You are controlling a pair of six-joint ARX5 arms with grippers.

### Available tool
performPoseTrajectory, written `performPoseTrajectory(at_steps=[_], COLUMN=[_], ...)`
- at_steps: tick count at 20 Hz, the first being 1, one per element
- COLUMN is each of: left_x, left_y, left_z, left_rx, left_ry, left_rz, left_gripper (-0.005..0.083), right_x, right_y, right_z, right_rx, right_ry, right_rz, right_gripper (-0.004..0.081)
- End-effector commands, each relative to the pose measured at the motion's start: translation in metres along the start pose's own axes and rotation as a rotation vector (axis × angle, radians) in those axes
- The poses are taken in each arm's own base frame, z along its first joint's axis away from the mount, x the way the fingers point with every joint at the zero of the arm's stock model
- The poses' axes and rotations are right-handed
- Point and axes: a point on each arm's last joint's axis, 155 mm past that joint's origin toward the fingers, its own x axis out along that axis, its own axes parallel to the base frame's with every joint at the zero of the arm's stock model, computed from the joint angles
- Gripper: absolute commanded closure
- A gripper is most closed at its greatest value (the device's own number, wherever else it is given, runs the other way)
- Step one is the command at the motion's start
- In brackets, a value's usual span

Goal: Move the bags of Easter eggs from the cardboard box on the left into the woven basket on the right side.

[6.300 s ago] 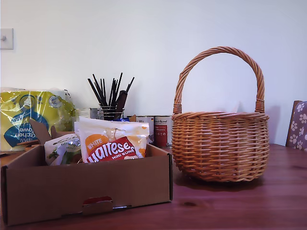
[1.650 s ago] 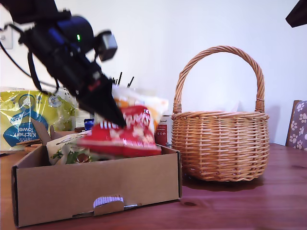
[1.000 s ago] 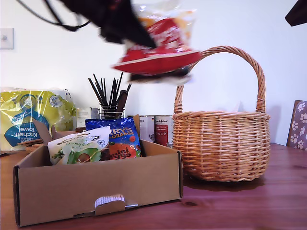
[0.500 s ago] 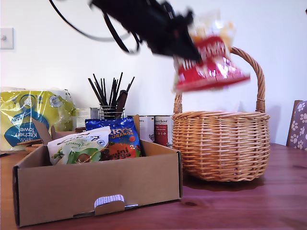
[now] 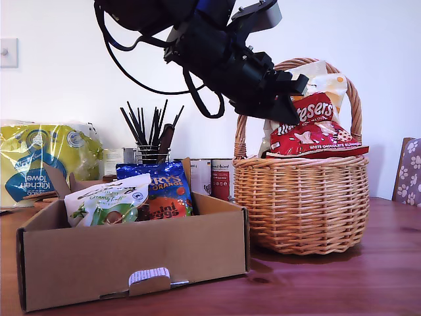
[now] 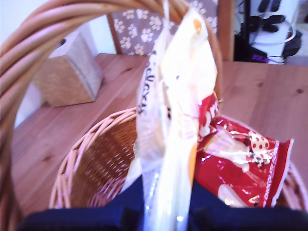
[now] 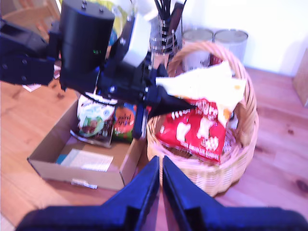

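My first gripper (image 5: 288, 100) is shut on the top of the white-orange Maltesers bag (image 5: 310, 129), under the arched handle of the woven basket (image 5: 299, 204). The bag's red lower end lies at the basket's rim. In the first wrist view the bag (image 6: 173, 115) hangs from my first gripper (image 6: 166, 204) over the basket's opening (image 6: 91, 159). The cardboard box (image 5: 131, 263) at the exterior view's left holds a white-green bag (image 5: 108, 201) and a blue Terry's bag (image 5: 168, 191). My second gripper (image 7: 161, 166) hovers high above, shut and holding nothing.
Behind the box sit a yellow-green kitchen towel pack (image 5: 39, 164), a holder of black sticks (image 5: 150, 135) and two tins (image 5: 217, 178). A paw-print chair back (image 5: 411, 171) stands at the exterior view's right edge. A square wooden box (image 6: 67, 72) sits beyond the basket.
My first gripper lifted the Maltesers bag out of the box, carried it up and to the exterior view's right, then lowered it under the basket's handle. The basket shifted slightly.
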Motion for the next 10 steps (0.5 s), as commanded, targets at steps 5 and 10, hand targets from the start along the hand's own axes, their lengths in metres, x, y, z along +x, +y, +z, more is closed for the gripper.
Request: performPoseTrajectory(at_steps=[5,10], left_x=[0.007,0.005], left_y=[0.013,0.023], left_z=[-0.012,-0.015], left_rx=[-0.004,-0.002], left_ry=[0.025,0.046], left_rz=[0.078,0.141], left_gripper=[0.0786,0.0322], right_x=[0.001,0.001], right_y=[0.001,0.001], right_z=[-0.008,-0.009], right_rx=[0.003,0.004], right_ry=[0.026,0.033], right_rz=[0.004,0.005], right_gripper=[0.0782,0.0782])
